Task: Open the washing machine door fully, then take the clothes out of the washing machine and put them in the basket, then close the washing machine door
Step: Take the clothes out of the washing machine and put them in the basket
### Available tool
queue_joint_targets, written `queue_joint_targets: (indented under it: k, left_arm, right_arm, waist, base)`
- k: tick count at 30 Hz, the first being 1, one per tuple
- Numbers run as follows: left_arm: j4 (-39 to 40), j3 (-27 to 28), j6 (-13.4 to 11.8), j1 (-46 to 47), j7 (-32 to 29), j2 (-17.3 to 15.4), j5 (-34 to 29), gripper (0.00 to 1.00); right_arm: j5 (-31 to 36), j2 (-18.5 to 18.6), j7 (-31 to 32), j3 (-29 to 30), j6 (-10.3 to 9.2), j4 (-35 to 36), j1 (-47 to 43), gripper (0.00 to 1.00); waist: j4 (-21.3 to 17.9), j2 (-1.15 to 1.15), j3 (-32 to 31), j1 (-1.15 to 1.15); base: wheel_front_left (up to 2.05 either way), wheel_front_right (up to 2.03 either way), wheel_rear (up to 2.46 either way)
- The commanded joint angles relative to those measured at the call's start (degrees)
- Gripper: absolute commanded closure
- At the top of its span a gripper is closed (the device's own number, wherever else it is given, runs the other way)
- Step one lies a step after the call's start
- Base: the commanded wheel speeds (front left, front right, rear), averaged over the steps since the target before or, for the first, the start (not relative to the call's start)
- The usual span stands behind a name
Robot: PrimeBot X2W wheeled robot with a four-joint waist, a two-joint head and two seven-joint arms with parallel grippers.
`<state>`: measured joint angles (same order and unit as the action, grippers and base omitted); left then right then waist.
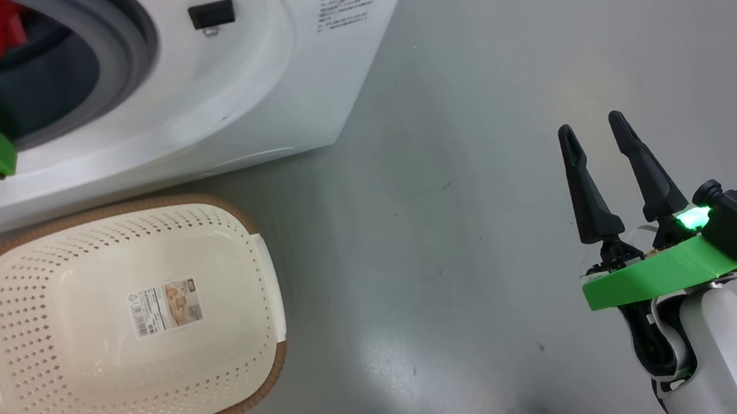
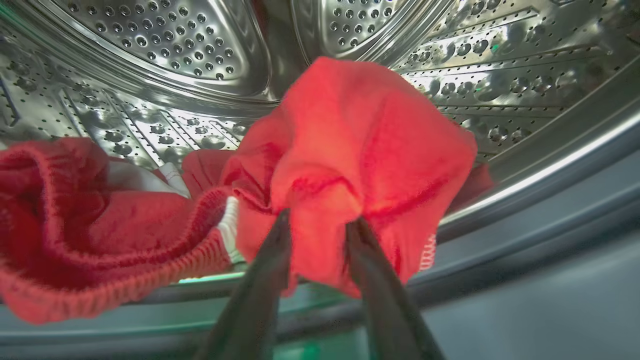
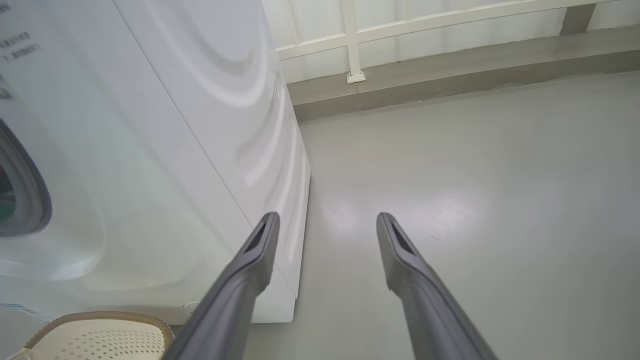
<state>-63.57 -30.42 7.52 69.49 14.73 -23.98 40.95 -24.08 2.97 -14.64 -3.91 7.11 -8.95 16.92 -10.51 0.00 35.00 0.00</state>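
- The right gripper (image 3: 327,220) hangs above a pale grey floor (image 3: 475,175), its two dark fingers spread wide with nothing between them.
- The white washing machine (image 3: 150,150) stands at left, its front corner just beside the left finger.
- A grey gasket (image 3: 31,200) curves at the far left edge.
- The basket (image 3: 100,316) peeks in at bottom left, its brown rim near the machine's base.
- A white railing (image 3: 350,40) runs across the top.

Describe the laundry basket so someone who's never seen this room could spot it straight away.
Find the big white washing machine; the basket sits on the grey floor just in front of it. Unlike the smooth white machine, it is cream plastic with perforated sides, a brown woven-look rim and a paper label inside.
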Motion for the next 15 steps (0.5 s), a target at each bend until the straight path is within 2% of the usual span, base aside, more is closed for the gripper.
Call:
queue_joint_targets:
  k: [1, 3, 10, 15]
  left_arm:
    - [0.33, 0.44, -0.03, 1.14, 0.17, -3.05, 0.41, 0.82]
    - [-0.05, -0.32, -0.03, 1.32, 0.19, -3.13, 0.90, 1.00]
    - [0.38, -1.94, -0.03, 1.25, 0.25, -3.14, 2.64, 1.00]
    - [3.47, -0.04, -0.03, -0.32, 0.26, -3.44, 2.68, 1.00]
  right_arm:
    - [-0.30, -0.09, -0.36, -0.99, 0.37, 1.37, 0.19, 0.00]
    - [-0.35, -0.09, -0.36, -1.00, 0.37, 1.35, 0.24, 0.00]
    - [-0.30, -0.09, -0.36, -0.91, 0.37, 1.41, 0.25, 0.00]
    - [-0.01, -0.09, -0.36, -0.57, 0.37, 1.35, -0.08, 0.00]
  waist:
    - [-0.07, 0.00, -0.13, 0.00]
    - [-0.14, 0.00, -0.36, 0.00]
    - [0.07, 0.00, -1.52, 0.00]
    - [0.67, 0.00, -3.02, 0.00]
  base:
    - [0.00, 0.00, 0.00]
    - [0.00, 0.00, 0.00]
    - [0.00, 0.00, 0.00]
    - [0.00, 0.00, 0.00]
